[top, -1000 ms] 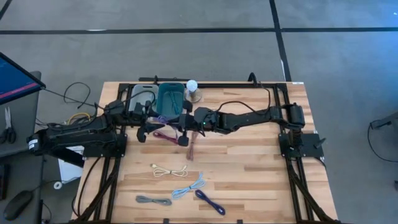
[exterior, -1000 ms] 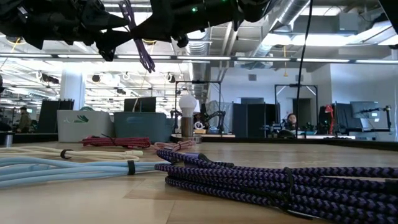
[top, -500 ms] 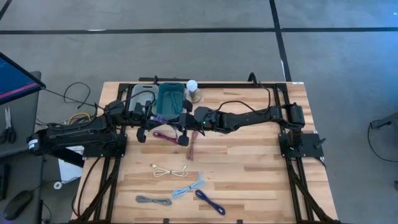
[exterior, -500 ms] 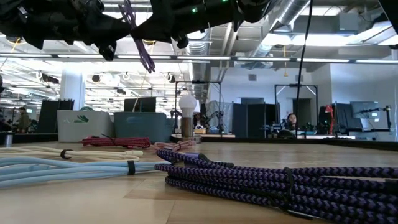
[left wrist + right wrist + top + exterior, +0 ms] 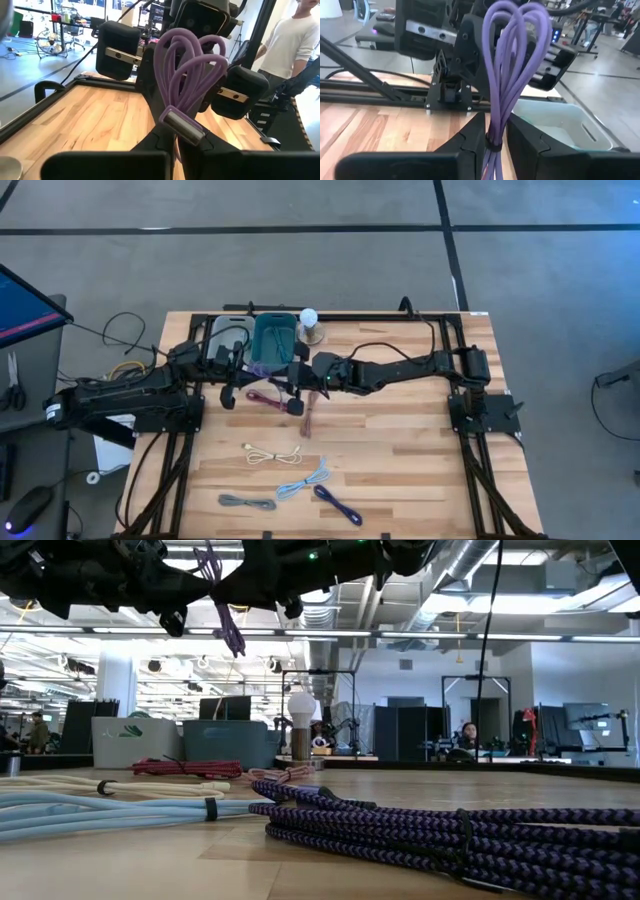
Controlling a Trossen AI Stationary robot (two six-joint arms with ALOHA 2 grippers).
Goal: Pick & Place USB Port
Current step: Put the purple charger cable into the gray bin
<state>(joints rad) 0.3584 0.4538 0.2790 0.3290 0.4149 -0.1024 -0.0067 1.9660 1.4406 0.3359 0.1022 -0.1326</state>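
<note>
A light purple USB cable, coiled into a bundle, hangs in the air between my two grippers, just near of the teal bin. My left gripper comes from the table's left and is shut on the bundle. My right gripper comes from the right, faces the left one, and is opening to let go of the same bundle. In the left wrist view the bundle's loops stand up and a metal USB plug lies at the fingers. In the low view the bundle hangs high above the table. My left gripper pinches the purple bundle at its plug end between its two fingers, coming level from the table's left. The bundle is lifted clear of the table. My right gripper is loosening its two fingers from the gathered strands near the bundle's tie, coming level from the table's right. The loops fan out beyond the fingers, clear of the table.
A grey bin and a white bulb-shaped object stand by the teal bin at the far edge. Red and pink cables lie below the grippers. Cream, light blue, grey and dark purple cables lie near the front.
Both arms have kept almost still, facing each other over the purple bundle. In the low view the bundle's upper loops have bunched a little between the grippers.
</note>
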